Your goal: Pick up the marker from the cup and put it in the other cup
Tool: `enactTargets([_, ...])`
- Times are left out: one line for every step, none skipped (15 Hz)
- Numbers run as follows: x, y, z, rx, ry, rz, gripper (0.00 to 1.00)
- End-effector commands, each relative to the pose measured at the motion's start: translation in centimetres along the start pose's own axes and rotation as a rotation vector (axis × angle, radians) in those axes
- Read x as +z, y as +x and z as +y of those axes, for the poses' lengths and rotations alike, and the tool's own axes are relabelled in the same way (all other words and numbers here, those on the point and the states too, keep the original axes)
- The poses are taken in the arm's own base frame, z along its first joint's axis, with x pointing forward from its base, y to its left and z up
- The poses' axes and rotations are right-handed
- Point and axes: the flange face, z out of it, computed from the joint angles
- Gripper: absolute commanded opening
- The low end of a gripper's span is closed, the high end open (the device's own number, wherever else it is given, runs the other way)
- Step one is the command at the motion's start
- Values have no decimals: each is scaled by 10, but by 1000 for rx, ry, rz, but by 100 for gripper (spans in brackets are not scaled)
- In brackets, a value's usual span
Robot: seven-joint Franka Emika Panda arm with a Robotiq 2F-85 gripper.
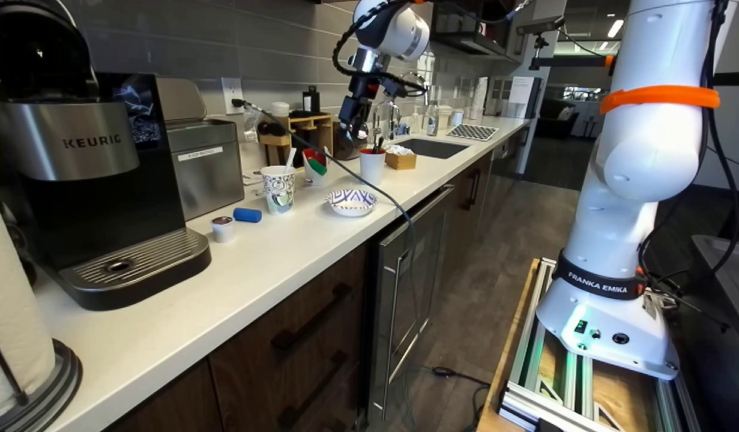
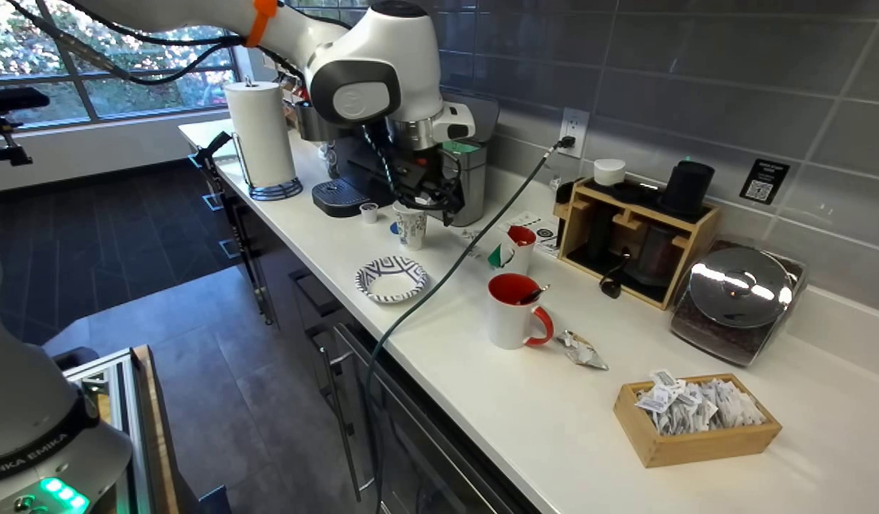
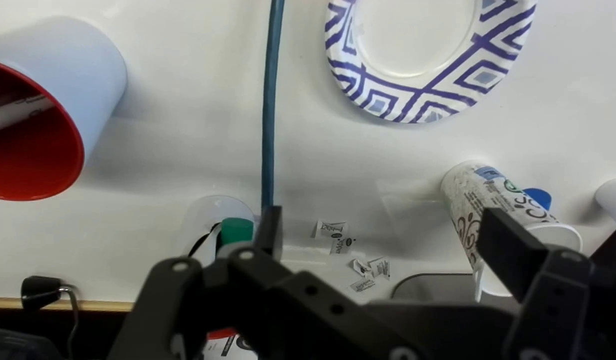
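The marker [image 2: 532, 295] is a white printed stick with a dark end, leaning in a tall white mug [image 2: 509, 325] with a red inside. Dark stick ends [image 1: 378, 144] also rise from this mug [image 1: 372, 169] in an exterior view. In the wrist view a white printed stick [image 3: 21, 111] lies in the mug [image 3: 92, 75] at the left. A patterned paper cup [image 1: 279, 192] holds a white stick; it also shows in the wrist view [image 3: 470, 200]. A smaller white cup [image 1: 312, 174], red inside with a green patch, stands nearby. My gripper [image 3: 390, 245] is open and empty above the counter.
A patterned paper plate [image 1: 352, 203] lies near the counter edge. A dark cable [image 2: 439, 282] crosses above the counter. A coffee machine [image 1: 105, 198], a blue cylinder [image 1: 247, 215], a coffee pod [image 1: 223, 229], a wooden organizer [image 2: 635, 243] and a packet box [image 2: 700, 442] stand around.
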Motion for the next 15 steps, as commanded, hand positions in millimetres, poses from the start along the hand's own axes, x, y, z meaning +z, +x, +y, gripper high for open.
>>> enactTargets([9,16,20,37,-13,3,100])
enactTargets([13,18,33,21,-18,-12,100])
enactTargets([17,20,47,11,-19,-16,100])
enactTargets([23,21,66,-11,-16,-27,100])
enactTargets([27,20,85,-38,-19,-39,100])
enactTargets([32,19,106,-70,-17,-55,100])
enactTargets([38,16,129,-94,-7,-66,100])
enactTargets([41,13,148,-118,16,-70,100])
enactTargets([43,12,167,-129,47,-62,100])
enactTargets([41,10,182,-139,78,-53,100])
enactTargets([39,11,193,-150,125,-27,100])
enactTargets([36,12,203,-156,155,-11,100])
enactTargets([32,14,210,-170,187,4,100])
enactTargets([28,15,217,-181,214,13,100])
enactTargets([25,17,222,-194,229,12,100])
